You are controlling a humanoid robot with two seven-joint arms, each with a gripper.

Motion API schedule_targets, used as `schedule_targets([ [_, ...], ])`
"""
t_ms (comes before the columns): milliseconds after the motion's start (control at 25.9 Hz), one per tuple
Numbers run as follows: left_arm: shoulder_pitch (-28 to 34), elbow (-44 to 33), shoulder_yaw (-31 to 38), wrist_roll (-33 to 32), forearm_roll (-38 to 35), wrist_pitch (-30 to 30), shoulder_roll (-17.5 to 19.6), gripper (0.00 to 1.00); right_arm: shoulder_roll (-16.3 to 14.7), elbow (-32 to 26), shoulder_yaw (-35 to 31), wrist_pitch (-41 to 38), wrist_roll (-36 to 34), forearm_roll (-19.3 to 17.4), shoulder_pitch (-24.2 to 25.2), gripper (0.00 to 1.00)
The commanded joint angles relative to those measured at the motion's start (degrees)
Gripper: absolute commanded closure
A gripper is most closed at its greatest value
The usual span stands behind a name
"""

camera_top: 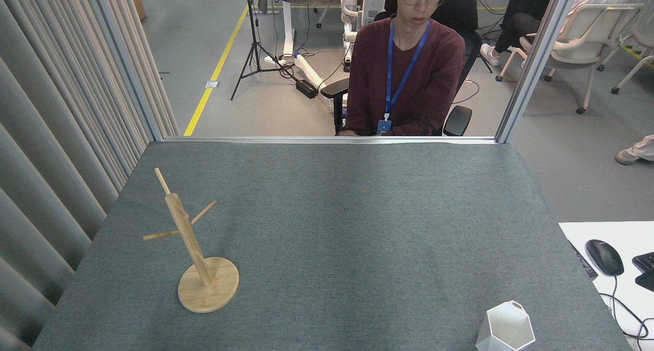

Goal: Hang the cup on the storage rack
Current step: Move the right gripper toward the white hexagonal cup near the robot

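The cup (506,327), a white faceted mug with a hexagonal rim, stands upright near the table's front right corner, its lower part cut off by the frame's bottom edge. The storage rack (194,249), a light bamboo mug tree with a round base, a post and three thin angled pegs, stands on the left side of the grey table. All its pegs are bare. Neither of my grippers nor any part of my arms shows in the head view.
The table (332,228) has a grey felt top. A person in a maroon top (406,70) sits behind its far edge. A grey curtain (61,151) hangs along the left. A white desk with a black mouse (604,257) adjoins the right edge.
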Motion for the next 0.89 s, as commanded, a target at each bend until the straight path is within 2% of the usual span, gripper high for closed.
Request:
schedule_targets([
  [0, -0.01, 0.0, 0.0, 0.03, 0.0, -0.01, 0.02, 0.0, -0.08, 0.06, -0.01, 0.01, 0.04, 0.0, -0.05, 0.01],
  [155, -0.01, 0.17, 0.0, -0.06, 0.0, 0.17, 0.02, 0.0, -0.08, 0.32, -0.1, 0.1, 0.39, 0.0, -0.32, 0.01],
  [425, 0.08, 1.14, 0.88, -0.06, 0.09, 0.25, 0.02, 0.0, -0.26, 5.51, -0.27, 0.01, 5.13, 0.09, -7.7, 0.01],
  [850, 0.08, 1.23, 2.02, -0.06, 0.09, 0.25, 0.02, 0.0, -0.35, 8.59, -0.27, -0.08, 5.4, 0.35, -12.36, 0.01],
])
